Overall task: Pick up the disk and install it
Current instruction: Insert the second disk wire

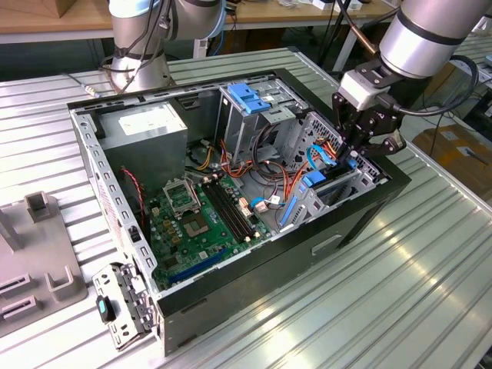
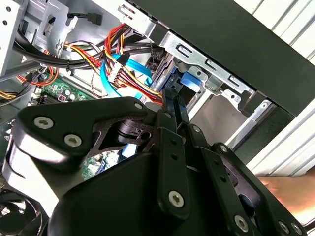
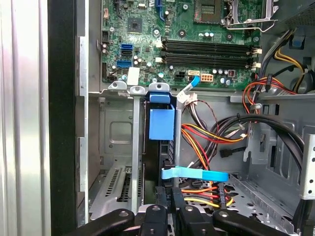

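The disk (image 1: 314, 182) stands on edge in the drive bay at the case's corner, on the exterior view's right. Its bright blue carrier (image 3: 161, 123) shows between the bay's metal walls, with the dark disk body below it. My gripper (image 1: 355, 157) hangs right over that bay. In both wrist views its black fingers (image 2: 171, 105) lie close together, with no gap wide enough for the disk. Their tips meet the blue carrier end (image 2: 189, 81). My gripper (image 3: 171, 199) sits in line with the disk's slot.
The open black case (image 1: 254, 269) lies on a slatted metal table. Inside are the green motherboard (image 1: 196, 223), a grey power supply (image 1: 146, 127) and a metal cage with blue clips (image 1: 250, 96). Coloured cables and a blue ribbon cable (image 3: 194, 173) crowd the bay. A grey fixture (image 1: 31, 265) sits at the exterior view's left.
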### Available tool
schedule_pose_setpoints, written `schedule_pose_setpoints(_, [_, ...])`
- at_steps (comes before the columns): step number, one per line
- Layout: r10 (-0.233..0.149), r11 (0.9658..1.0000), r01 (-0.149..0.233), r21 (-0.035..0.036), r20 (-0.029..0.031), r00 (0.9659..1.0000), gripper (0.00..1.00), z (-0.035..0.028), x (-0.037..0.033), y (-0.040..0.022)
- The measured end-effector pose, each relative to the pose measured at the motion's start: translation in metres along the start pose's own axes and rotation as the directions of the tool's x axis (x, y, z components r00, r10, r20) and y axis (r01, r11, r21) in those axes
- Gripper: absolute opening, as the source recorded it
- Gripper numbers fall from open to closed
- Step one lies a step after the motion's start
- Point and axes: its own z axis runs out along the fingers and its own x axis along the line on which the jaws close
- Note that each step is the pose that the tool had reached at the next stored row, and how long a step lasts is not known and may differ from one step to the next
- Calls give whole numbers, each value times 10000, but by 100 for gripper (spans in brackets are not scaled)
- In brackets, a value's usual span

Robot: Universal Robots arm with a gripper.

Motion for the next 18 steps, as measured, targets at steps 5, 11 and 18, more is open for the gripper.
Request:
schedule_pose_setpoints(5, [1, 10000, -1, 0, 0, 10000, 16, 0, 1, 2])
schedule_pose_setpoints(11, [3, 10000, -3, 1, 32, 10000, 16, 11, 1, 11])
schedule_pose_setpoints(18, [9, 10000, -9, 4, 107, 9999, 16, 30, 4, 13])
